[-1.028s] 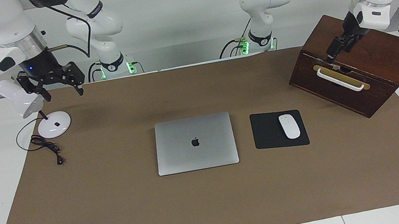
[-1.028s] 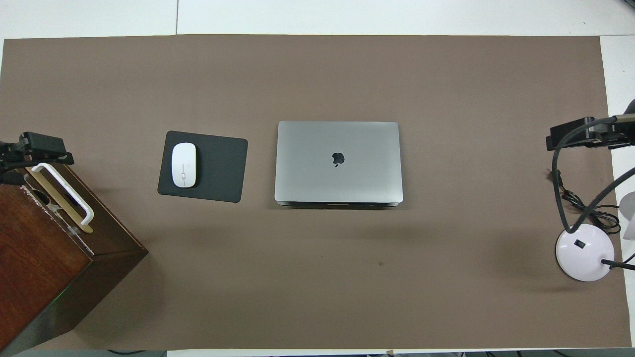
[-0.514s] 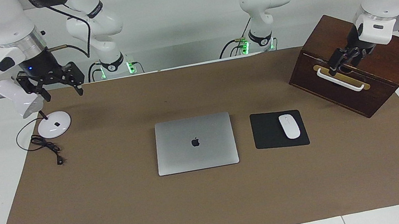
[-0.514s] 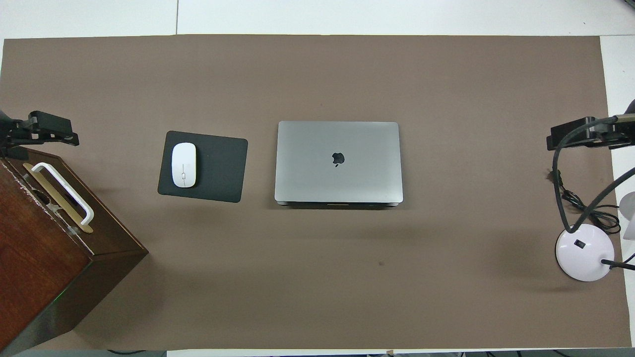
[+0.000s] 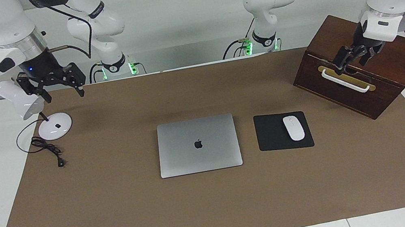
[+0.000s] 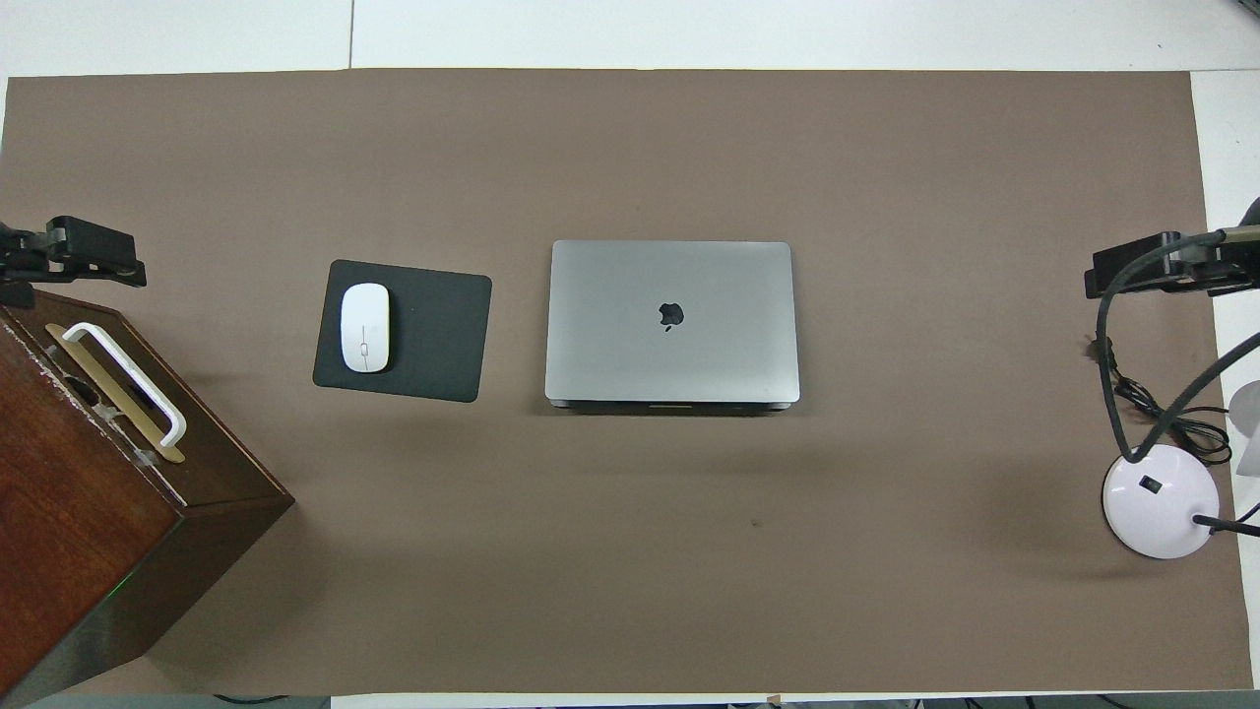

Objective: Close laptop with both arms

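At the right arm's end of the table, the right gripper [image 5: 65, 96] hangs over the desk lamp [image 5: 55, 126]. Its fingers are spread apart and nothing is between them. Over the last second it rose only a trace, so it is effectively parked.

Mid-table: the laptop [image 5: 198, 145] lies on the brown mat [image 5: 121, 217], well apart from both grippers. The lid is flat down on the base with the logo facing up. It has not moved over the last second. Judgement: the closing is already done, and no arm is reaching for it.

Beside it, toward the left arm's end, the white mouse [image 5: 294, 128] sits on the black mouse pad [image 5: 271, 132], and neither has moved.

Left arm's end: this is the one real change. The left gripper [image 5: 352, 61] has shifted along the upper front of the wooden box [image 5: 352, 98] and its wrist has turned. It now sits over the white handle [image 5: 345, 80] with its fingers apart and clamped on nothing. I cannot tell whether it touches the handle. Judgement: this arm is busy at the box or pulling away from it, and is not working on the laptop.

Markings: a dark apple logo is centred on the laptop lid. No readable lettering shows on the lid, mouse, lamp or box.
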`<state>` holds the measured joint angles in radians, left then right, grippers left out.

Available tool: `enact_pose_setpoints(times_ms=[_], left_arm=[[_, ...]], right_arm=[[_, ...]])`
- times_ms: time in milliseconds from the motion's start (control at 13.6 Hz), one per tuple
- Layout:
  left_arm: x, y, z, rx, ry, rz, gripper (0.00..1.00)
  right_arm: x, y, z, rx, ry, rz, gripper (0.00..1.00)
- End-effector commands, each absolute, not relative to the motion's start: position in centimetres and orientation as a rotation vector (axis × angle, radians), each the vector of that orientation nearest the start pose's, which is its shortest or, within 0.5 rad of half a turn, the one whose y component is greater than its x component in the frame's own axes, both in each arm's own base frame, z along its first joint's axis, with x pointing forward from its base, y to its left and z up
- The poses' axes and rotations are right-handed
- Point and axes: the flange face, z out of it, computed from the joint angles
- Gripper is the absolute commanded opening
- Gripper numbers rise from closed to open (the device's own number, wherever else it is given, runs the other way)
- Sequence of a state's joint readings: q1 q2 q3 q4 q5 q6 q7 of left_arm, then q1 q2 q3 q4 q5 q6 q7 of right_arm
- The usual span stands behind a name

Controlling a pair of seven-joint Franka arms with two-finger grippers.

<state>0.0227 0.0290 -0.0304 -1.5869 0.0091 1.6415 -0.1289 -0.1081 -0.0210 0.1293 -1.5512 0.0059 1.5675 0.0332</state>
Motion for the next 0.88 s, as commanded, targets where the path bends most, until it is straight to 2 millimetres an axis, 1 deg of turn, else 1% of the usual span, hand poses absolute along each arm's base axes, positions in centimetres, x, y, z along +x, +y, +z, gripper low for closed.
enact_pose_setpoints(times_ms=[0,147,367,807], left_arm=[[56.7,0.4,61.9,-3.112,-0.178,-0.033,1.00],[56.7,-0.3,62.0,-3.112,-0.157,-0.043,1.00],[56.3,-0.8,62.8,-3.112,-0.148,-0.060,1.00],[56.3,-0.9,62.8,-3.120,-0.146,-0.064,1.00]], right_arm=[[54.3,0.9,64.6,-3.118,0.001,-0.057,1.00],[54.3,0.9,64.6,-3.118,0.001,-0.057,1.00],[54.3,0.9,64.6,-3.118,-0.001,-0.057,1.00],[54.3,1.3,64.6,-3.118,-0.008,-0.056,1.00]])
